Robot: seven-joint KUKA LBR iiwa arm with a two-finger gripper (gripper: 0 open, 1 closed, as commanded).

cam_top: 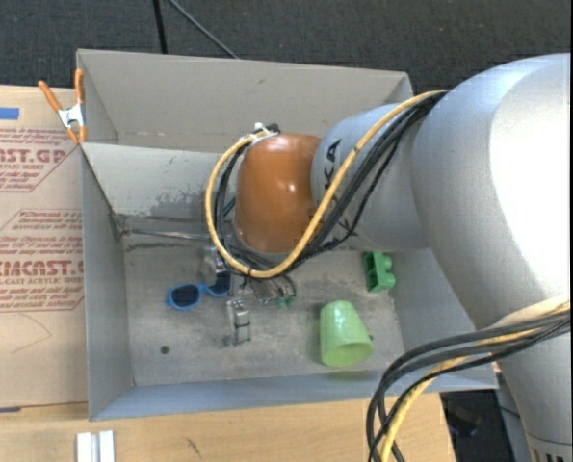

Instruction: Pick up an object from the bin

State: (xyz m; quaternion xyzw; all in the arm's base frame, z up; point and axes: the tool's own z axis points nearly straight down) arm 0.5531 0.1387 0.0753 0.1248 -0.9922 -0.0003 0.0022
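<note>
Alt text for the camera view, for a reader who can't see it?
A robot arm reaches into a grey metal bin, its gripper low beside a small blue object. A light green cup lies on its side nearby, with a green block beyond it.

Cup [343,333] lies right of pincer [236,331]; block [379,270] behind cup; ring [182,296] left of pincer

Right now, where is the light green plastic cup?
In the camera view, the light green plastic cup lies on its side at the lower right of the bin floor, just below the small dark green block and right of the gripper.
</note>
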